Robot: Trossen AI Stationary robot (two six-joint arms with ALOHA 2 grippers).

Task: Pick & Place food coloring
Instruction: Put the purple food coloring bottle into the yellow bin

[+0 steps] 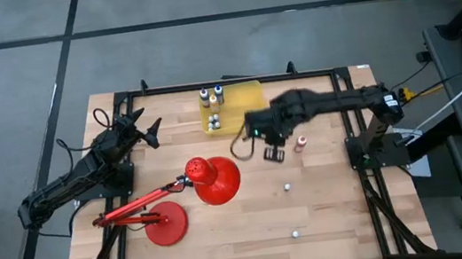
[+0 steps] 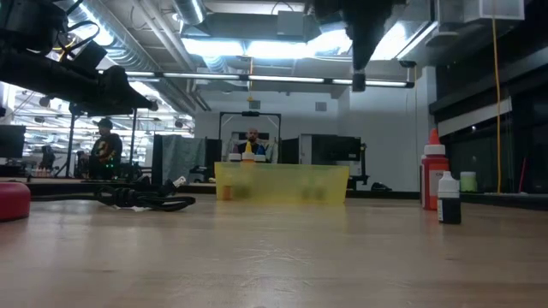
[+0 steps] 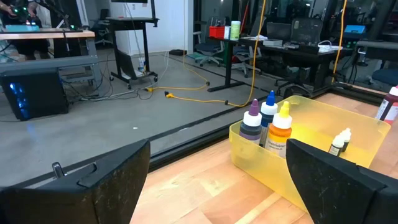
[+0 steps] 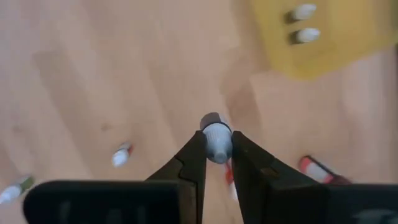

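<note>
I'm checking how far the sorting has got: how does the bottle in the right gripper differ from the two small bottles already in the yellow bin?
The held bottle is clamped in the right gripper, up off the table; the two binned bottles rest free inside the yellow bin. The held one stands alone; the binned ones sit side by side. All have pale caps.

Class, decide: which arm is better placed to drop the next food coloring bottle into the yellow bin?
Right. The right gripper already clamps a small bottle beside the yellow bin; the left gripper waits empty.

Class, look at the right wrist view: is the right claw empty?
No: the right claw is shut on a small white-capped bottle, pinched between its two dark fingers above the wooden table.
</note>
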